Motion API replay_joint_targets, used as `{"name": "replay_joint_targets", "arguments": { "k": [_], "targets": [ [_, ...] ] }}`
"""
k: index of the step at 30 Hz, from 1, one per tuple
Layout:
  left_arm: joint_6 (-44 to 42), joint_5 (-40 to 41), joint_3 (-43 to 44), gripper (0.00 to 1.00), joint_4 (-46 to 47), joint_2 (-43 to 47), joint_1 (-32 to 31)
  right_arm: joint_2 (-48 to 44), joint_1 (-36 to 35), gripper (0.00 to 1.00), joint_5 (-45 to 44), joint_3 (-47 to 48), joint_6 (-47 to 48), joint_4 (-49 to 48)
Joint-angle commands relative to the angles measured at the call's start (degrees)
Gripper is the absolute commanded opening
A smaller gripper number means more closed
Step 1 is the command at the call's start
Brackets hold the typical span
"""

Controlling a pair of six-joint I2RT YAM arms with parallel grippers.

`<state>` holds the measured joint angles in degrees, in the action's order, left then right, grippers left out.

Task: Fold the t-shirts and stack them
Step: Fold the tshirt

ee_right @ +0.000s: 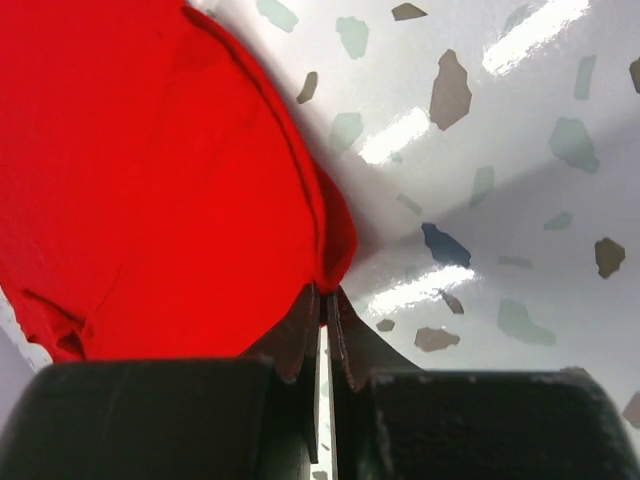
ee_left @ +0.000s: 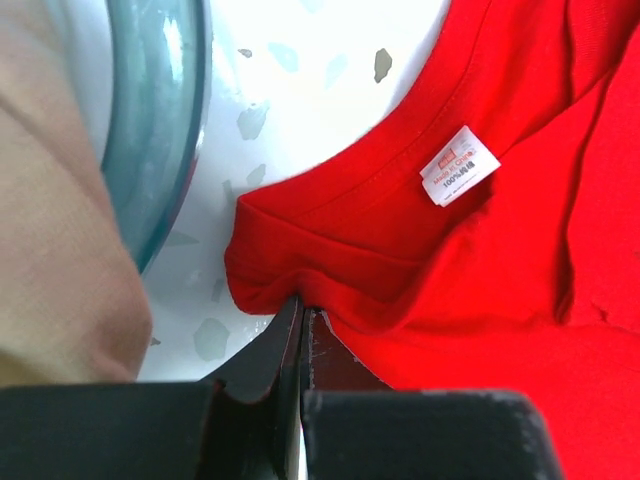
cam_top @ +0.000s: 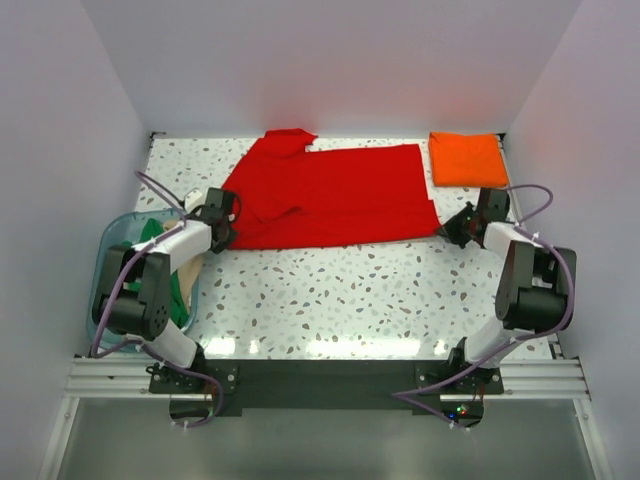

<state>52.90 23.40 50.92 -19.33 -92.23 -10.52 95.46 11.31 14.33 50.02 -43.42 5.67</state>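
Cloth pinched at both ends: your left gripper clamps the red t-shirt, spread on the table, near its collar, your right gripper its opposite edge. Lift together, evenly, keeping it taut.

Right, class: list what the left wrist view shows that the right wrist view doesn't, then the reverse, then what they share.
Left wrist only: white neck label, bluish tub, tan cloth. Right wrist only: a dark blue fleck in the table. Both: the red t-shirt, pinched in the left tool or the right tool, each shut.
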Motion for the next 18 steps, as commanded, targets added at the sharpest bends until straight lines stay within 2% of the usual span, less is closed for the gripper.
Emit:
{"name": "replay_joint_targets", "arguments": {
  "k": [1, 18],
  "targets": [
    [-0.1, 1.8, -0.5, 0.00, -1.4, 3.9, 0.6, -5.7, 0.9, 0.00, -2.5, 1.4, 2.2, 3.7],
    [5.1, -1.2, -14.9, 0.00, -8.6, 26.4, -1.3, -27.2, 7.9, 0.00, -1.7, -9.2, 9.2, 20.3]
  ]
}}
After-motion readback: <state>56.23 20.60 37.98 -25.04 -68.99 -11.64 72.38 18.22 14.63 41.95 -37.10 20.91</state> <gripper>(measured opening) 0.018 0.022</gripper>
